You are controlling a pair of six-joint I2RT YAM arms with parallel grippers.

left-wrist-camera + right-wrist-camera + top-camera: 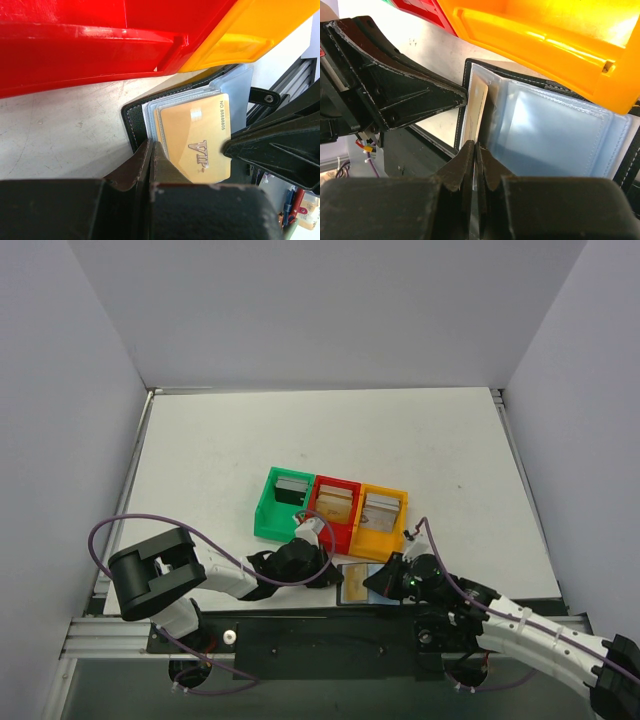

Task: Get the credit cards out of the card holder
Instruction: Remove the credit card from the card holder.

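The left gripper (151, 150) is pinched shut on the edge of the black card holder (131, 117). The holder lies open on the table (60, 130), just in front of the yellow box (75, 45). The right gripper (475, 152) is pinched shut on the gold card (200, 140) — maybe on its clear sleeve too. Then a pull could drag the whole holder along — or the card could slip out.
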